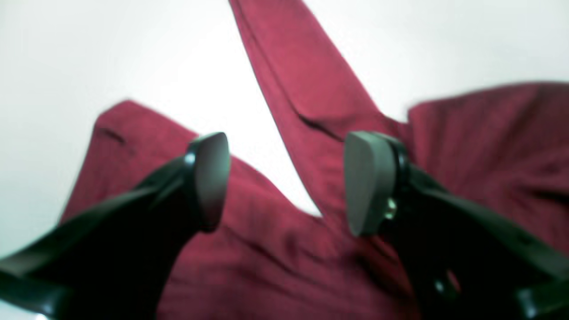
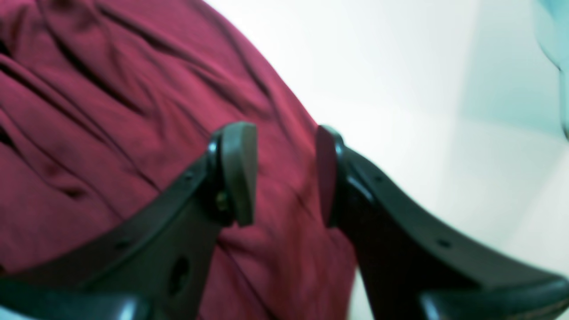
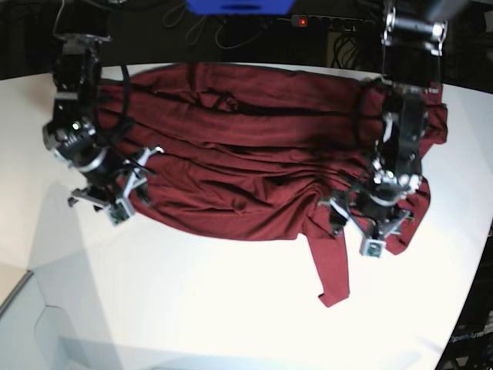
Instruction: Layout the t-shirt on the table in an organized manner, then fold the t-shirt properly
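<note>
The maroon t-shirt [image 3: 246,154] lies spread and wrinkled across the far half of the white table [image 3: 192,308]. One long sleeve [image 3: 333,270] trails toward the near edge. My left gripper [image 3: 368,231] hovers over the shirt's right side where that sleeve starts. In the left wrist view the left gripper [image 1: 289,182] is partly open, over the sleeve [image 1: 302,66] and a wedge of bare table. My right gripper [image 3: 127,193] is at the shirt's left edge. Up close, the right gripper [image 2: 284,173] is partly open above the shirt's hem [image 2: 133,111], with nothing pinched.
A power strip [image 3: 308,21] and cables sit behind the table's far edge, beside a blue object [image 3: 239,6]. The table's curved edge [image 3: 15,293] runs at the near left. White tabletop stretches in front of the shirt.
</note>
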